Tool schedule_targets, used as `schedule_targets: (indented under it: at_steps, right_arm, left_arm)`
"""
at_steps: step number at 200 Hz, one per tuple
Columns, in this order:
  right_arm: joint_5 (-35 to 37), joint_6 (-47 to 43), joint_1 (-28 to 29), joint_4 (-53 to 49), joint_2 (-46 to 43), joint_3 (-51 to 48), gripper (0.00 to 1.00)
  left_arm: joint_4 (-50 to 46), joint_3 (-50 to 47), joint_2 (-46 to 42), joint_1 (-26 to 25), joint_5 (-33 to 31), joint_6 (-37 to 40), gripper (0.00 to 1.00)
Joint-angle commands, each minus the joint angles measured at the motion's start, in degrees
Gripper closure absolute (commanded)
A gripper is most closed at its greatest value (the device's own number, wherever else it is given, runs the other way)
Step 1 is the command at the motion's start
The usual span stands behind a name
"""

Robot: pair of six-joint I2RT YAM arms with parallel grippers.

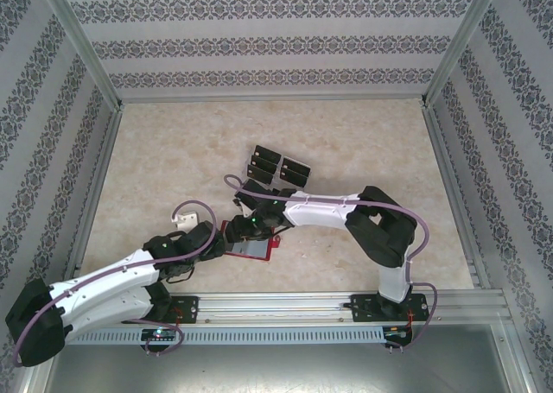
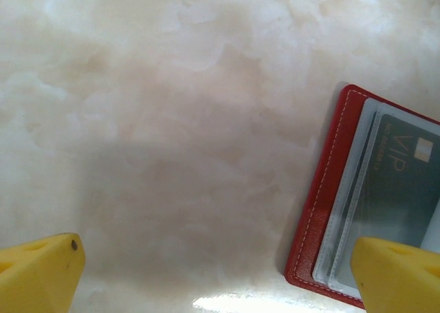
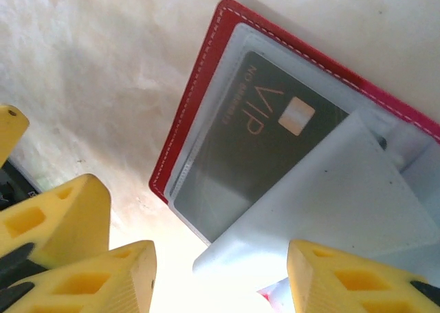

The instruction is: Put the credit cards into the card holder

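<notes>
Marbled tabletop [image 2: 172, 120], stitched red card holder [image 3: 199, 100], flat dark credit card [image 3: 247, 141] inside

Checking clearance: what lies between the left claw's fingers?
In the left wrist view, mostly bare table, then the red edge of the wallet on the right.

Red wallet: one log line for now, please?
card holder: lying open | credit card: one in sleeve | left gripper: open, at edge | right gripper: open, above
</notes>
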Motion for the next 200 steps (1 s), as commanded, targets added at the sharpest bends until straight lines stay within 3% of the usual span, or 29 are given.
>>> schedule_targets:
  at_steps: [1, 90, 200]
  right_arm:
    - [-0.41, -0.75, 0.11, -2.36, 1.70, 2.84, 0.46]
    - [-1.95, -3.73, 0.02, -8.37, 9.26, 15.54, 0.47]
    - [-7.00, -6.87, -1.57, -15.88, 24.00, 50.17, 0.47]
  left_arm:
    - [-0.80, -1.31, -1.35, -0.66, -0.56, -1.79, 0.00]
    - [-3.84, -1.95, -7.04, -0.70, -1.06, -2.10, 0.00]
    - [-7.18, -0.98, -10.73, -0.68, -1.18, -0.91, 0.00]
